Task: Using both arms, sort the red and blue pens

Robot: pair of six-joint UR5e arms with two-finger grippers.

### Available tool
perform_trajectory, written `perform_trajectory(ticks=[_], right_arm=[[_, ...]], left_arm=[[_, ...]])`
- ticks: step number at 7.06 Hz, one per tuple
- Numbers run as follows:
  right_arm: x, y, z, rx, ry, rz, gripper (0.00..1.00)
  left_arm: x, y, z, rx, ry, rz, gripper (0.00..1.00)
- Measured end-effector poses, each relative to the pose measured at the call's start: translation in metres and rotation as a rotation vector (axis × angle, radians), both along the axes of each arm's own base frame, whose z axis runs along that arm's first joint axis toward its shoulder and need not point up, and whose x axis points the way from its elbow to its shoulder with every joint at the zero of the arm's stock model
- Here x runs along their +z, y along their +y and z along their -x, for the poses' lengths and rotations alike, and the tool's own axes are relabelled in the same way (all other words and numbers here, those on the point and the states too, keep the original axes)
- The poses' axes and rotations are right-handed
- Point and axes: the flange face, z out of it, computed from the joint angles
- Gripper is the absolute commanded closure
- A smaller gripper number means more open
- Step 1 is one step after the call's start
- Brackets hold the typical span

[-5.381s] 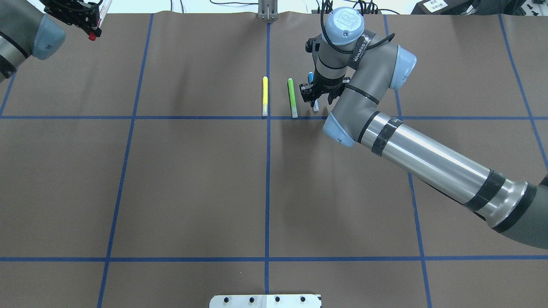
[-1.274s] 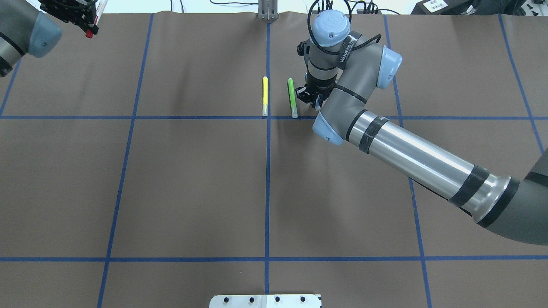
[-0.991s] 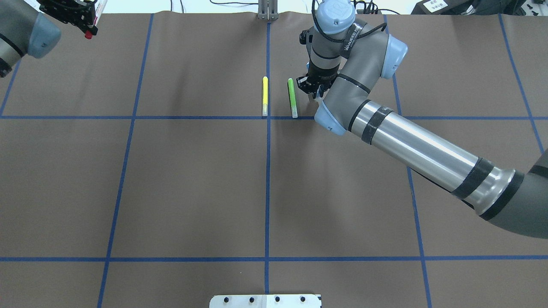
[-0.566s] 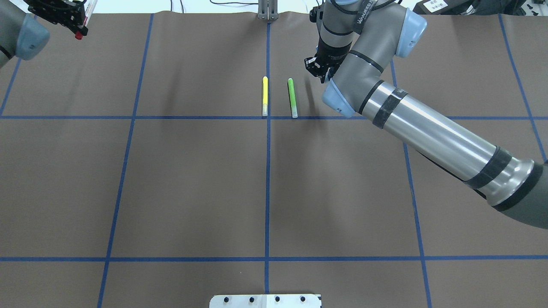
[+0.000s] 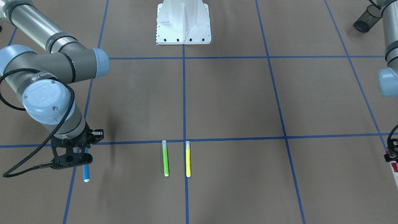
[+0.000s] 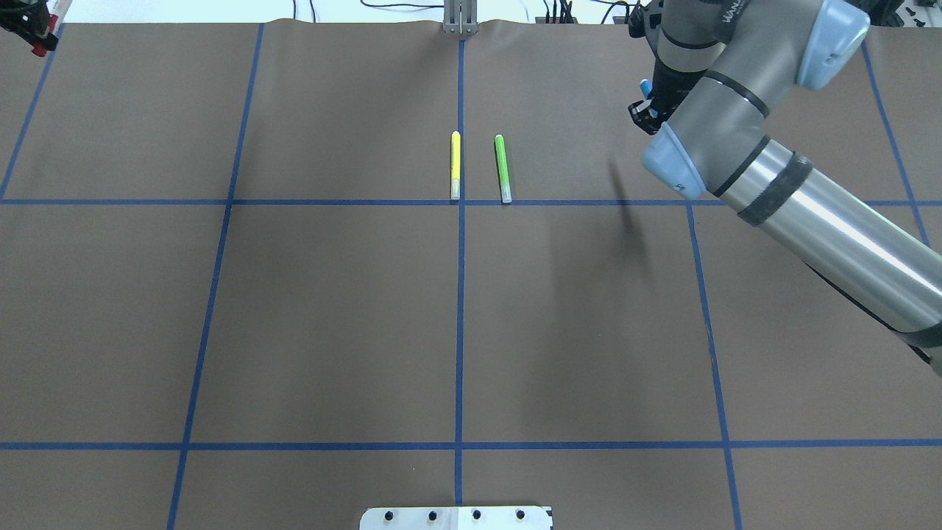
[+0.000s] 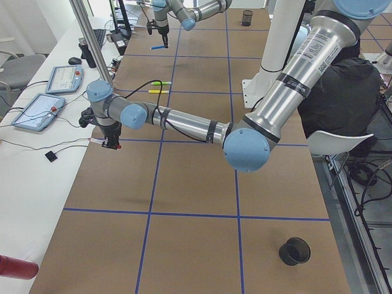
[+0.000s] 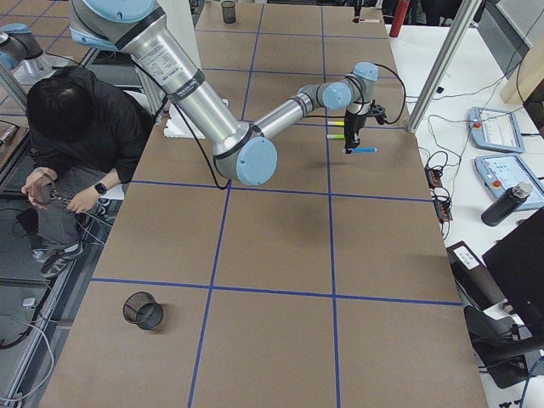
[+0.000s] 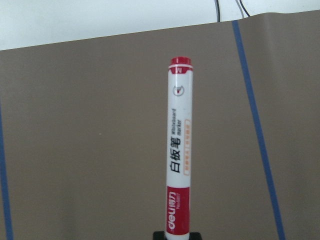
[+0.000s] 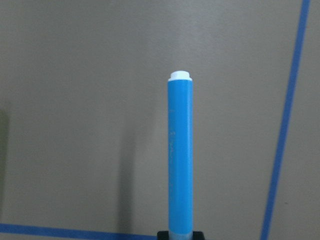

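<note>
My right gripper [image 6: 647, 110] is shut on the slim blue pen [image 5: 86, 168] and holds it above the table, right of the green pen. The right wrist view shows the blue pen [image 10: 180, 155] sticking out of the jaws over brown mat. My left gripper [image 6: 31, 26] hangs at the far left corner of the table, shut on the white marker with red ends [image 9: 179, 150]. That marker's red tip [image 6: 37, 48] pokes out to the side of the gripper. From the table's left end, the marker [image 7: 101, 141] lies level in the near arm's gripper.
A yellow pen [image 6: 455, 165] and a green pen [image 6: 502, 168] lie side by side near the table's middle line. Black mesh cups stand at both table ends [image 7: 295, 251] [image 8: 143, 310]. A person [image 8: 68, 127] sits behind the robot base [image 5: 183, 23].
My right gripper lifted the blue pen from beside the green pen and carried it right and toward the far edge. My left gripper moved further left with the red marker.
</note>
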Motion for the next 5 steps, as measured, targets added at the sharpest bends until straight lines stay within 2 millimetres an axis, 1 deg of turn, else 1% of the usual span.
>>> perform_trajectory(ticks=[1,2,3,4,5], right_arm=[[0.031,0.012,-0.043,-0.062,0.054,-0.025,1.00],[0.069,0.025,-0.086,-0.113,0.088,-0.029,1.00],[0.109,0.040,-0.128,-0.156,0.108,-0.014,1.00],[0.152,0.061,-0.171,-0.184,0.120,0.017,1.00],[0.193,0.085,-0.215,-0.199,0.121,0.059,1.00]], left_arm=[[0.011,0.002,0.029,0.020,-0.057,-0.011,1.00],[0.028,0.010,0.063,0.024,-0.093,0.015,1.00],[0.048,0.022,0.096,0.010,-0.111,0.067,1.00],[0.077,0.039,0.126,0.004,-0.123,0.113,1.00],[0.116,0.067,0.153,0.004,-0.131,0.152,1.00]])
